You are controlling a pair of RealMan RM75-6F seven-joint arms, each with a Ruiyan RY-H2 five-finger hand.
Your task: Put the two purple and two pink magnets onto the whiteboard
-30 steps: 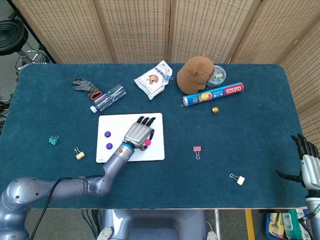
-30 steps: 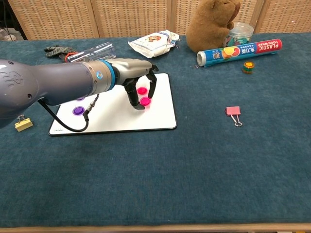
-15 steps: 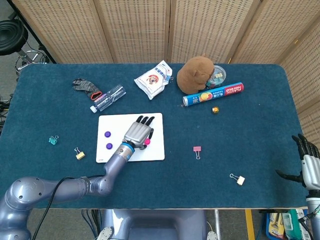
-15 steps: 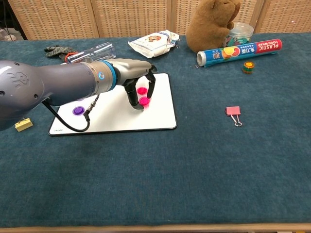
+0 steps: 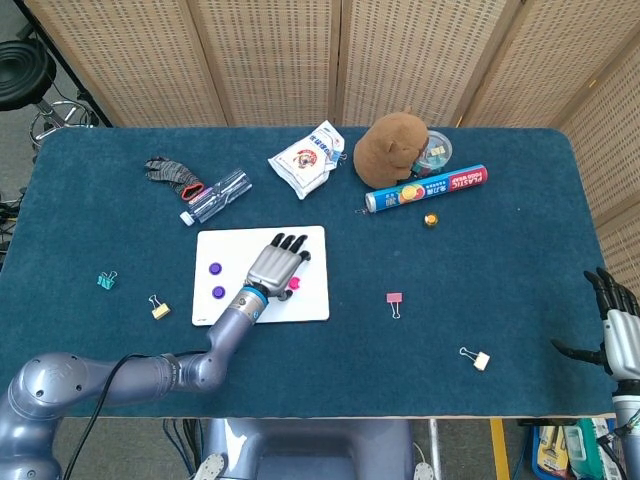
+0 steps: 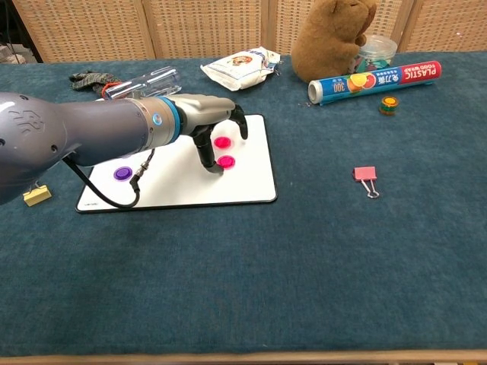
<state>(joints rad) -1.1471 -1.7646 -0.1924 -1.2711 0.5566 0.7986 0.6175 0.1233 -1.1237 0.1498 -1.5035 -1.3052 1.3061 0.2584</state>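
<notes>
The left hand (image 6: 207, 122) is hovering open over the whiteboard (image 6: 251, 179), fingers spread above two pink magnets (image 6: 225, 161). The right hand (image 5: 612, 318) is resting open, holding nothing.

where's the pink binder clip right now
The pink binder clip lies on the table, to the right of the whiteboard in both views, apart from it and in front of the blue tube.

A staged robot lab: blue cloth-covered table (image 5: 520, 270) scattered with test props, woven folding screens (image 5: 340, 60) behind, a stool (image 5: 25, 75) beside
</notes>
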